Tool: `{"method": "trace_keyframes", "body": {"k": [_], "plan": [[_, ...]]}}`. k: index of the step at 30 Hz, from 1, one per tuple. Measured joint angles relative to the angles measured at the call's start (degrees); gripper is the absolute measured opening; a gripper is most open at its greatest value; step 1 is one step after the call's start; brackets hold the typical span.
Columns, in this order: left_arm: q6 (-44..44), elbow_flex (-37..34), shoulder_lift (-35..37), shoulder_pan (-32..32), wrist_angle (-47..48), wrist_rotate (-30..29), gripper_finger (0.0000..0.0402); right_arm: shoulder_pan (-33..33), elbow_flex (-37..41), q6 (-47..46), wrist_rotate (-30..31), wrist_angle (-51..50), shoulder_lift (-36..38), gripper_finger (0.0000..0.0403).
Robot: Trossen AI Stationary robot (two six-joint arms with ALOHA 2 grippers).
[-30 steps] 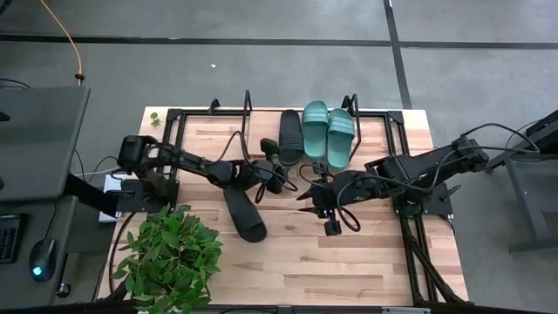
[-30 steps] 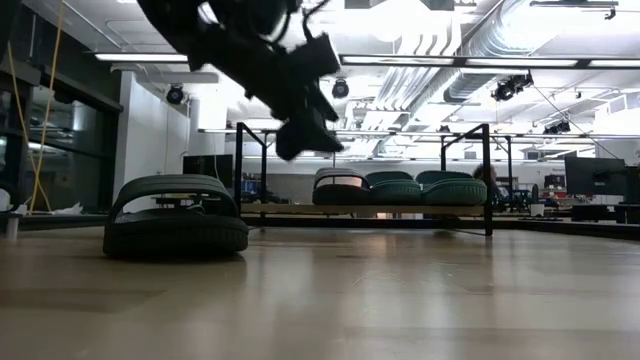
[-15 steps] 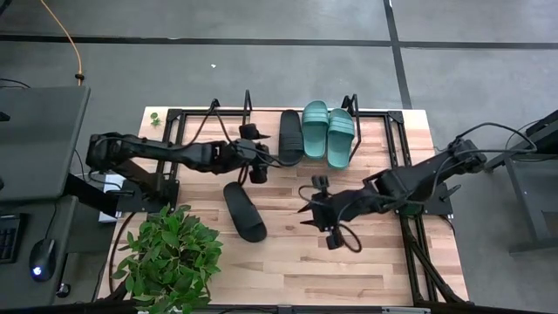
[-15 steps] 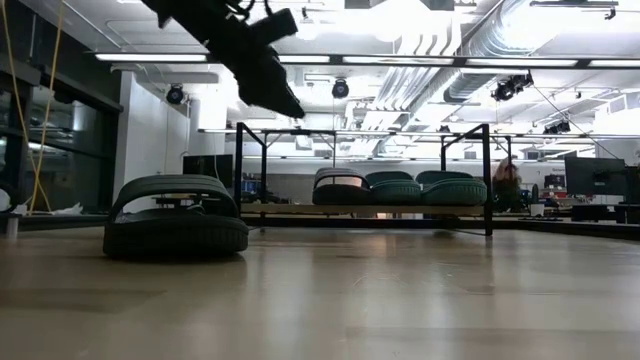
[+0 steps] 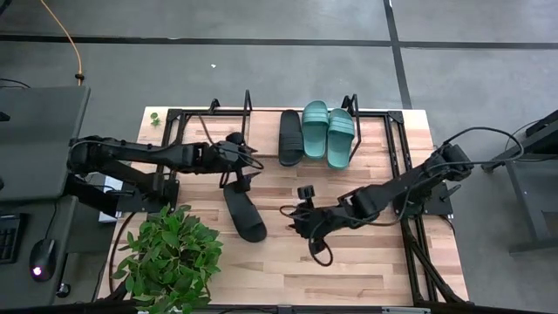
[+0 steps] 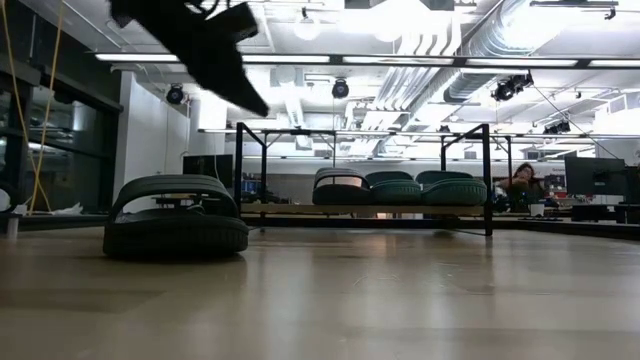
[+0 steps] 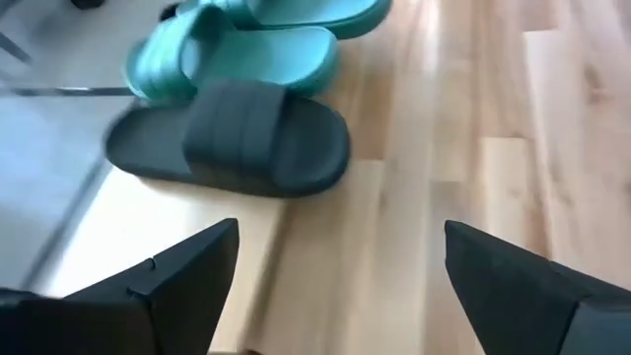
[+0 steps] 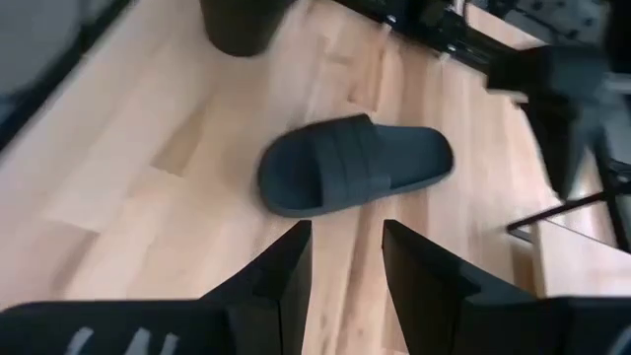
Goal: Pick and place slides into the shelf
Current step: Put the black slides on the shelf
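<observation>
Right gripper jaws barely parted, empty, facing loose black slide mid-table | I'd widen first, probably pinch the strap | left gripper released, empty | three slides on shelf

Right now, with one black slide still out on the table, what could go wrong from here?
The black slide lies beside the potted plant, so a wide approach by the right gripper could brush the leaves. The left gripper, fingers open, hovers near the shelf; if both arms go for that slide, they may collide. The free shelf space is next to the shelved black slide, which could get nudged.
</observation>
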State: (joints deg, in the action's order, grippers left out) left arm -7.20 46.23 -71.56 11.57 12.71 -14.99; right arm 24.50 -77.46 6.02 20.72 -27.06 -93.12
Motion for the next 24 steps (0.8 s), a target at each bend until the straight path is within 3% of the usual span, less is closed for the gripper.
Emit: {"method": "trace_keyframes", "body": {"k": [11,17,24], "plan": [[10.6,-11.7,11.6,0.0,-10.8,12.6,0.0272,-0.6,1.2,4.0,14.2,6.1,-7.9,0.0117],[16.3,-15.7,14.2,0.0,-15.8,14.6,0.0253,-2.0,1.2,9.6,16.2,14.0,-15.5,0.0117],[18.2,-16.0,14.9,0.0,-16.4,16.1,0.0239,-2.1,1.2,15.7,23.5,20.8,-22.1,0.0117]]}}
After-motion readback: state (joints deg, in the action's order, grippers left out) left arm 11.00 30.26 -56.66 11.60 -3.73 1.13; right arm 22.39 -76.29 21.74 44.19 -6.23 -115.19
